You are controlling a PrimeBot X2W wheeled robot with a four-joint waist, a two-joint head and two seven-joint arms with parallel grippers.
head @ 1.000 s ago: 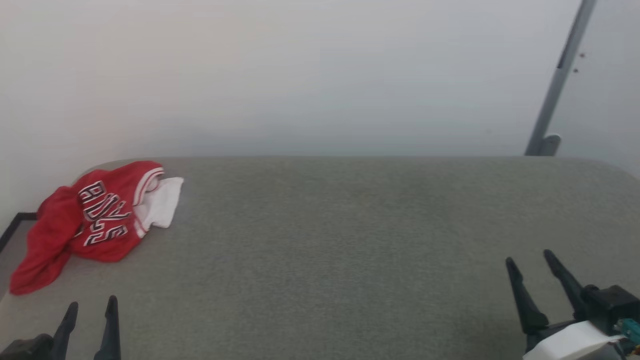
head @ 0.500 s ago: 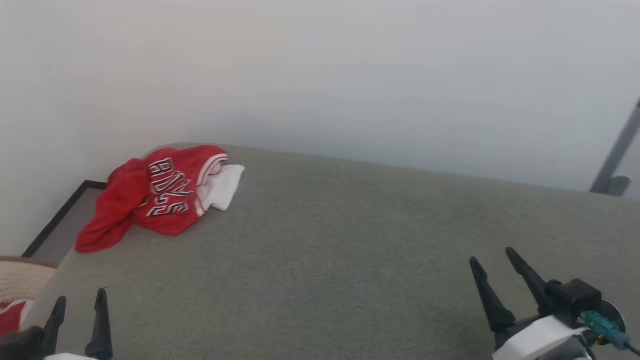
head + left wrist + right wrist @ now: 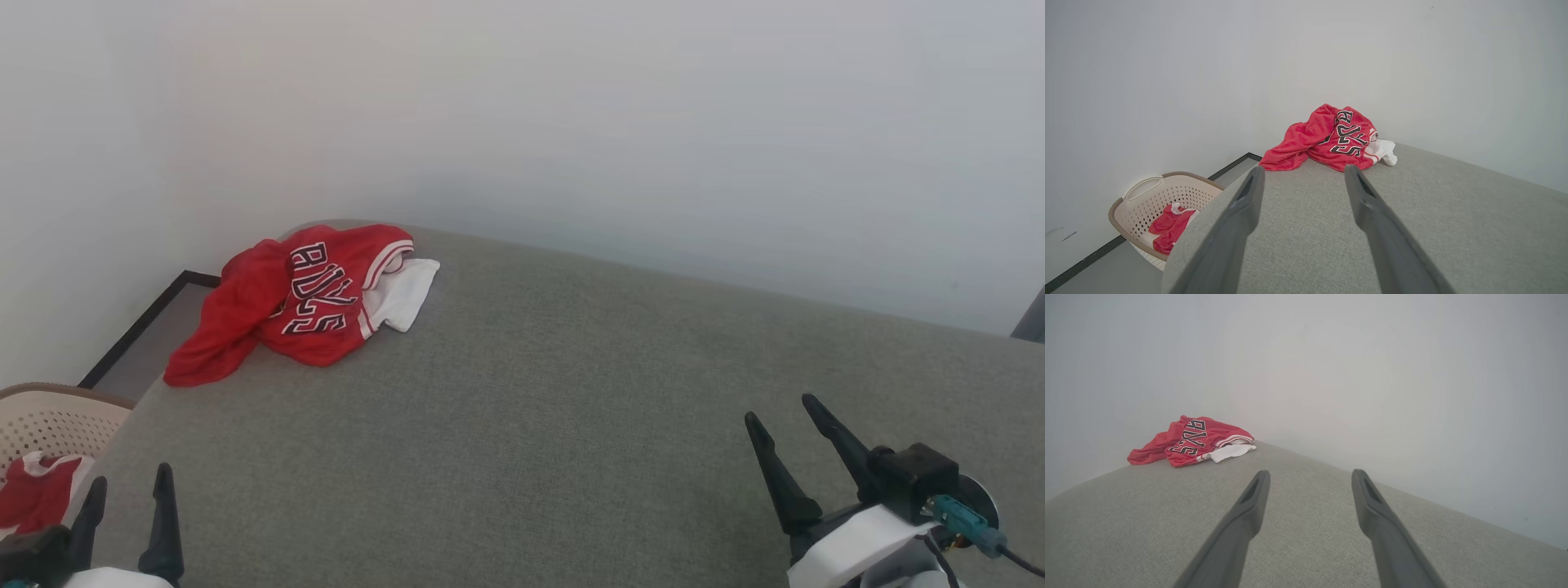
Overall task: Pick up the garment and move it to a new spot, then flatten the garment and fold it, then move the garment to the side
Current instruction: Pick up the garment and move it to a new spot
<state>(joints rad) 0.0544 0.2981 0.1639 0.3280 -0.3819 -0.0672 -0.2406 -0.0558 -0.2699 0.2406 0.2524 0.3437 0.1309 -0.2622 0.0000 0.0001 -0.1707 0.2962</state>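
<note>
Where the grey padded surface (image 3: 531, 441) ends at far left, a pale perforated basket (image 3: 49, 420) holds red cloth (image 3: 37, 498). My left gripper (image 3: 131, 475) hangs over the near edge, fingers spread and empty. The garment (image 3: 306, 298) lies crumpled at the far left corner, well apart from both grippers. My right gripper (image 3: 779, 407), likewise spread and empty, hovers at lower right.

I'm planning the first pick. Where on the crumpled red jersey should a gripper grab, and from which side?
Probably the raised red folds beside the lettering on the garment, reached from above on its near side by the open left gripper. It lies bunched at the table's far left corner, nearest that arm; the white sleeve lies flat, offering less to pinch.
</note>
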